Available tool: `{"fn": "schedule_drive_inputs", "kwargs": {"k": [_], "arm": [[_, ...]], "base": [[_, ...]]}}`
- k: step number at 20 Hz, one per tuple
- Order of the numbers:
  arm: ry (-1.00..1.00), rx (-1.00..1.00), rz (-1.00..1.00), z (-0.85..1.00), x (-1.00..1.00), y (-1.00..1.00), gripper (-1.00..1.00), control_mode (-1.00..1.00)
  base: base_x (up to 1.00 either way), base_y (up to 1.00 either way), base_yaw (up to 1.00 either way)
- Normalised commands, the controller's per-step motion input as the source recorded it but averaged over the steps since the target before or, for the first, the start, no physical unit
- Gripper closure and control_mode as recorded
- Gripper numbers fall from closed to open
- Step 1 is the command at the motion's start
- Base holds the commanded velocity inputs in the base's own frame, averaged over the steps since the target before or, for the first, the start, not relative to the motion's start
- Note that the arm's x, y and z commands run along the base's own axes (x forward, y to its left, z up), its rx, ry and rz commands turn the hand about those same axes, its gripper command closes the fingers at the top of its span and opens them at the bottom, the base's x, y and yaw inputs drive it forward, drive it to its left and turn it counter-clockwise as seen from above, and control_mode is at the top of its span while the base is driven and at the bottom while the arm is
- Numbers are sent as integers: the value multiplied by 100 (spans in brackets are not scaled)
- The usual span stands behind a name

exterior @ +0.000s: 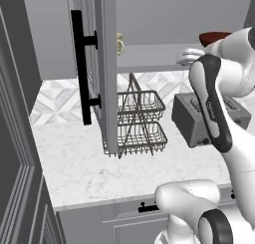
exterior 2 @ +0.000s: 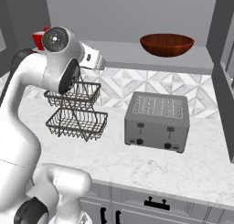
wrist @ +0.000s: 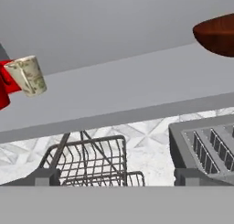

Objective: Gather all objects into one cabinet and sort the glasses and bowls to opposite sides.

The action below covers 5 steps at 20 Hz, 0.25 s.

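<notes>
The grey cabinet shelf (wrist: 128,90) stands open in front of me. A cream patterned cup (wrist: 28,75) sits at its left end, with red tumbler cups (wrist: 3,88) just behind it at the frame edge. The wide dark reddish-brown bowl (wrist: 218,33) rests at the shelf's right end. My gripper (wrist: 117,177) is open and holds nothing; it hangs just below and in front of the shelf edge, between cups and bowl. The left base view has the gripper (exterior: 185,56) at the shelf front, the cream cup (exterior: 119,44) half hidden by the door, and the bowl (exterior: 215,37) behind my arm. Bowl (exterior 2: 167,44) and a red cup (exterior 2: 39,39) also appear from the right.
The open cabinet door (exterior: 102,68) with its black bar handle (exterior: 79,63) juts out on the left. On the marble counter (exterior 2: 137,163) below stand a two-tier wire basket (exterior 2: 75,109) and a grey toaster (exterior 2: 157,120). The right door edge (exterior 2: 224,58) frames the other side.
</notes>
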Motion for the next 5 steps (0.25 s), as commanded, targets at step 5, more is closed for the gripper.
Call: {"fn": "schedule_drive_inputs", "kwargs": {"k": [5], "arm": [[4, 0, -18, 14, -100, -12, -100, -100]], "base": [[0, 0, 0]]}}
